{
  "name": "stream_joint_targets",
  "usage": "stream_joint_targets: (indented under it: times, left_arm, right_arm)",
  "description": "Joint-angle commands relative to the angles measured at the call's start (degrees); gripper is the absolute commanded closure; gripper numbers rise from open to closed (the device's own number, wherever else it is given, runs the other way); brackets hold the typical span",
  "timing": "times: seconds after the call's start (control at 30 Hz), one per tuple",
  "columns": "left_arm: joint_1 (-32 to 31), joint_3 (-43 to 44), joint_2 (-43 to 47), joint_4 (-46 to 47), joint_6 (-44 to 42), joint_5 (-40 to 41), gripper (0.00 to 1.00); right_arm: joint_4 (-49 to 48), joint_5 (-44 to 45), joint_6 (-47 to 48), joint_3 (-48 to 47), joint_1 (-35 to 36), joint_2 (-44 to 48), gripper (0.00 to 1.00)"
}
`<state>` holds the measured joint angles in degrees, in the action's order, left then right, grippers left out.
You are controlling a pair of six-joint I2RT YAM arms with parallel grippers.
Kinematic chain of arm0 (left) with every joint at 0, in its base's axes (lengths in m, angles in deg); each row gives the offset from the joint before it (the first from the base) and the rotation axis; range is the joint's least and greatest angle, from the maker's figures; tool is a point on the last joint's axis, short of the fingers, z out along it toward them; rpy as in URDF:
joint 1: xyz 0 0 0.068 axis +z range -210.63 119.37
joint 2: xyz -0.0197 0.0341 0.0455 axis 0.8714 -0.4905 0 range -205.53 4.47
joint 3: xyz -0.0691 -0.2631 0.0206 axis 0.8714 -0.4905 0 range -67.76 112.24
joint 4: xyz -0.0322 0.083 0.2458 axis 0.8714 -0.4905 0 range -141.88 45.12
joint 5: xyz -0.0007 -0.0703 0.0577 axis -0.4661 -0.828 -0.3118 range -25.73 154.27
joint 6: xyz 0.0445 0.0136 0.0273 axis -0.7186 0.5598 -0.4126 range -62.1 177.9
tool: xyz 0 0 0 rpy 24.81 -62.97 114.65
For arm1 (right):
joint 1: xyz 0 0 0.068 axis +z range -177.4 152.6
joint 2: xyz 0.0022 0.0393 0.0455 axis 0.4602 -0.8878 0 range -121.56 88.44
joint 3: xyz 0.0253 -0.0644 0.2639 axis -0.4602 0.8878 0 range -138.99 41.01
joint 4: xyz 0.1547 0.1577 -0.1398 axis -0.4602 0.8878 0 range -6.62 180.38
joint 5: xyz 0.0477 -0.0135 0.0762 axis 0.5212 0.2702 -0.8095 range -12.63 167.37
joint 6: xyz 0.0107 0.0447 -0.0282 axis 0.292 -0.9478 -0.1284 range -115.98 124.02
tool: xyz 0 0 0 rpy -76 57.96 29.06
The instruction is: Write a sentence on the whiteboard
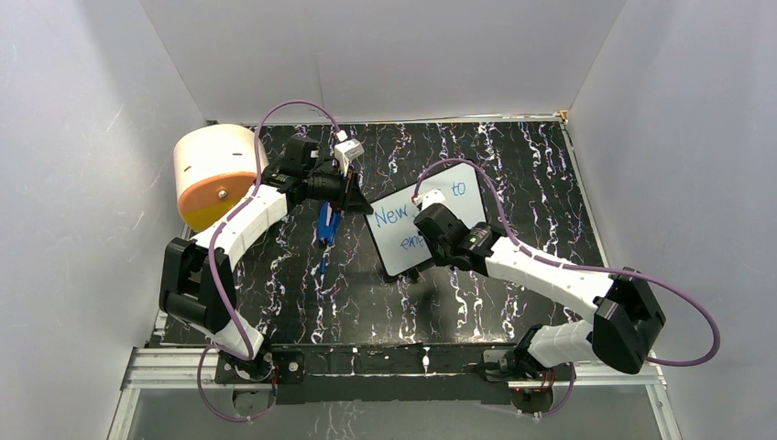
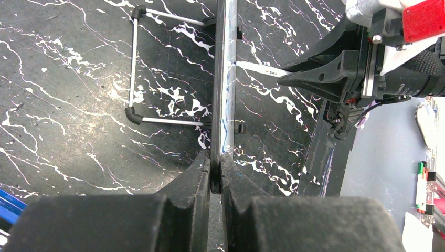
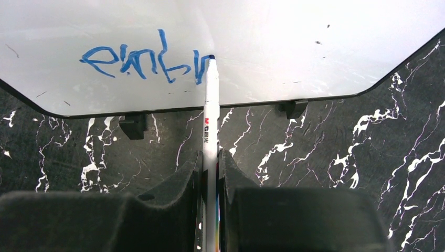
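The right gripper point(image 3: 210, 157) pinches a marker point(image 3: 211, 110), and its blue tip touches the whiteboard point(image 3: 315, 47) near the middle of the table. The sentence point(image 3: 141, 65) looks partly done: "New" and "to" show on top, and the second line only reads about "embr", so more letters are left. A bit farther back, the left gripper point(image 2: 215, 164) pinches the board's edge tight.

- The whiteboard point(image 1: 387, 247) — white, thin black frame, rounded corners, small black feet — stands propped near the bench's middle, askew to its edges, its left side clamped in the left gripper point(image 2: 216, 165).
- The sentence point(image 3: 141, 60) — blue handwriting: "New" and "to" on the upper line, roughly "embr" below, a marker point(image 3: 211, 121) tip touching the last stroke.
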<state>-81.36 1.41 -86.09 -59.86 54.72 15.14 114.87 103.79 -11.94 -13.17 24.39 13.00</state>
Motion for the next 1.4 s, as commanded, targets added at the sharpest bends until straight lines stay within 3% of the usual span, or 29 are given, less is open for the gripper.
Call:
stream_joint_targets:
  times: [0.0,0.67,1.37]
  left_arm:
    - [0.0,0.6,-0.6,-2.4,-2.3,0.9,1.00]
    - [0.0,0.7,-0.3,-2.9,-2.4,1.6,1.00]
    - [0.0,0.9,-0.7,-3.1,-2.3,1.2,1.00]
  right_arm:
    - [-4.0,1.2,0.3,-1.4,-1.5,1.3,1.00]
    - [-0.7,-1.0,1.2,0.0,-2.8,6.1,1.00]
    - [-2.8,-3.8,2.7,0.9,-4.6,5.2,1.00]
